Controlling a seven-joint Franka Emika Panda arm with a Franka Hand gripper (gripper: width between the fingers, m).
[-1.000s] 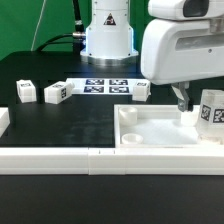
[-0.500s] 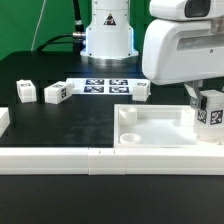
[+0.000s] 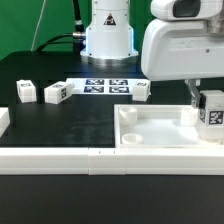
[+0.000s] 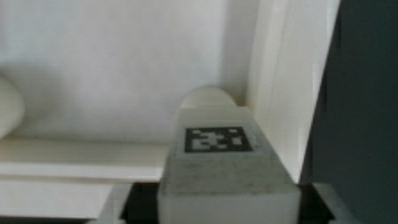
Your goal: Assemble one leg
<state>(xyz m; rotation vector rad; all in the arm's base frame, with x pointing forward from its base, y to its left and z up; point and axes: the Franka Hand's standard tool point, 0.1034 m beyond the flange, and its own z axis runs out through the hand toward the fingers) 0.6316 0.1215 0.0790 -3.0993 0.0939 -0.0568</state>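
In the exterior view, the arm's big white housing fills the upper part of the exterior view's right. Below it the claw is clamped on the leg. The leg sits between the fingers, its black-and-white tag facing the camera and its lower end reaching down past them. It is at the near right corner of the white tray-like piece, just over or on that corner; this view does not show whether it touches.

Three more loose pegs stand on the black counter, well apart from the claw. Two are at the exterior view's left and one is just behind the tray's rear rim. The marker board lies flat before the arm's base. Long white rails run along the front edge.

In the wrist view, the leg stands upright in the middle of the claw, with its square tag turned to the lens. Dark finger pads press against it on both sides. Behind it is the tray's pale floor, where a rounded white bump shows just beyond the leg's end. A raised white wall runs beside it, with the dark counter past that.
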